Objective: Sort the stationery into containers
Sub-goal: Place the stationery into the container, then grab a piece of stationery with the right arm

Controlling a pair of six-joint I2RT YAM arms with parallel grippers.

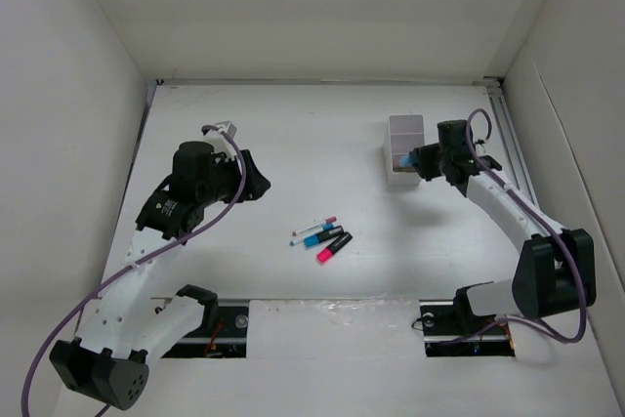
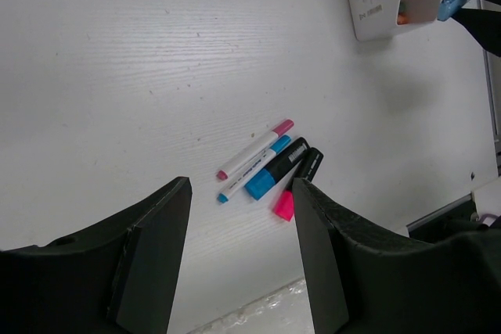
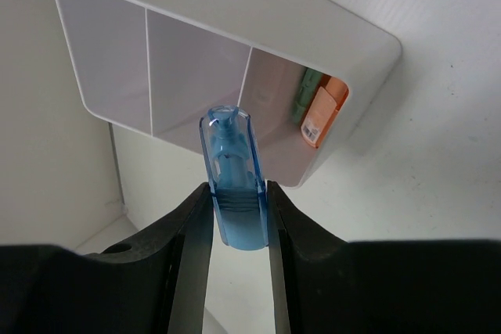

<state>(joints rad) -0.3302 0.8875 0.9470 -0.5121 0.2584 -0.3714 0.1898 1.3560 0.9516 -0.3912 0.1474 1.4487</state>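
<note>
The right wrist view showed what the overhead one could not. The right gripper (image 3: 235,202) had its jaws clamped on a stubby blue piece (image 3: 232,177), held over the open top of the white box (image 3: 329,33). The box's right-hand compartment held an orange piece (image 3: 321,119) and what looked like a green one (image 3: 307,93). From above, that arm stretched to the box at the upper right of the frame. The left arm was bent over the left side of the table (image 1: 293,134). The left gripper (image 2: 243,185) had its jaws apart and empty, and hung above two black markers (image 2: 270,175) and two thin white pens (image 2: 254,149) lying side by side at mid-frame.
</note>
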